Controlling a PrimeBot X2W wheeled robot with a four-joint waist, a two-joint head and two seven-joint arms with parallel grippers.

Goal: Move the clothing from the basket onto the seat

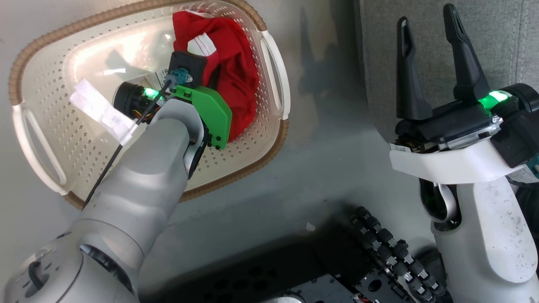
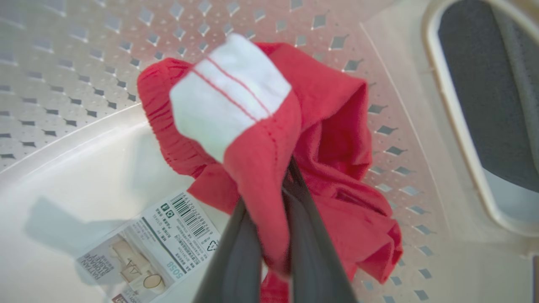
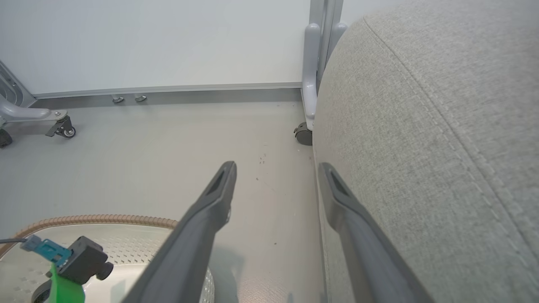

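Red garment [image 2: 328,126]: bunched against the basket [image 2: 84,63] wall, one fold pinched in the closed left claw [image 2: 273,198].
Right claw [image 3: 278,168]: spread open, empty, beside the seat [image 3: 421,126].
Sticker [image 2: 160,244]: barcode, "RATTAN STORAGE BASKET".

Clothing [image 2: 328,126] hides the jaw tips of the left gripper [image 2: 276,198]; the label [image 2: 168,244] runs off the bottom edge.

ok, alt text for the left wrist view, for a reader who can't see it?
The left gripper is shut on a bunch of red clothing with a white striped panel, inside the cream perforated basket. A barcode label sticker lies on the basket floor at lower left.
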